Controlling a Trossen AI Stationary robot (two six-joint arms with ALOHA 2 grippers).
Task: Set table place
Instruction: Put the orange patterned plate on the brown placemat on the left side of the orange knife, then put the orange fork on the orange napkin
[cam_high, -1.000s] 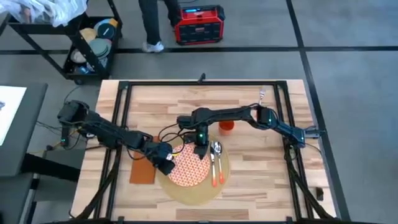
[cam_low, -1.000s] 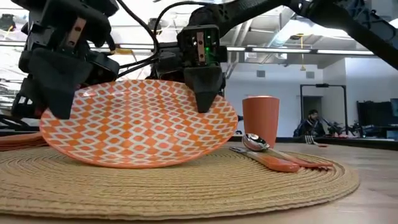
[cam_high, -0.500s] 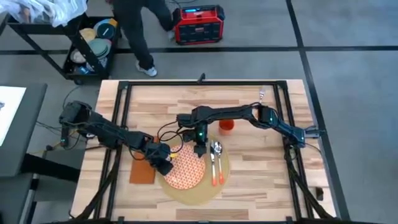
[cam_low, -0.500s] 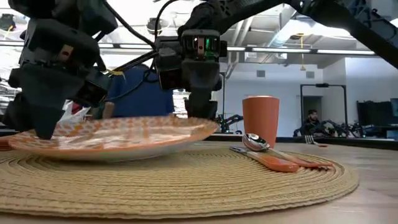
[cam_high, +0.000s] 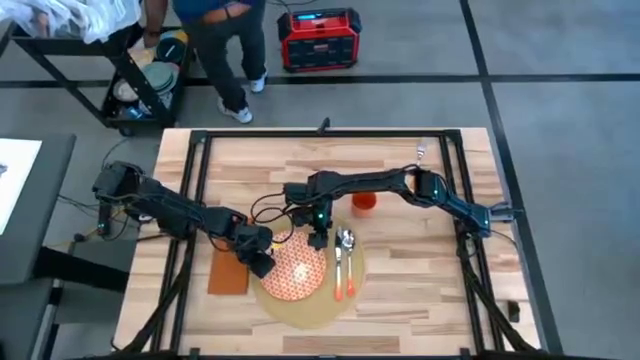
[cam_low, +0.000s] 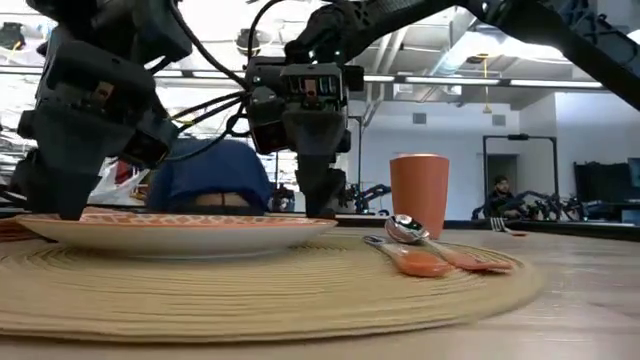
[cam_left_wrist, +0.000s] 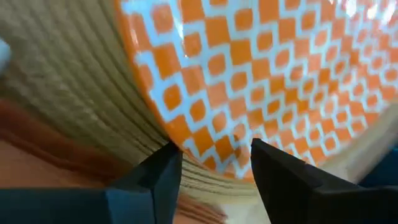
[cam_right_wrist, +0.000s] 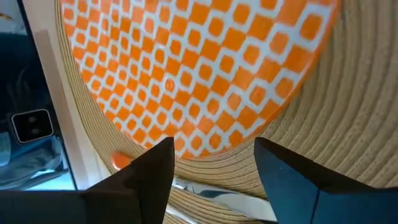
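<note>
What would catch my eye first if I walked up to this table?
Probably the orange-and-white patterned plate, lying flat on the big round tan placemat near the table's front. The left gripper and right gripper hover open at opposite edges of the plate.

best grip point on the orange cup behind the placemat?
Grip the orange cup across its side wall, near mid-height, with the pincer fingers level, coming in from the table's right edge. It stands upright with slightly tapered sides, and the spoon lies close in front, so that side looks clearest.
</note>
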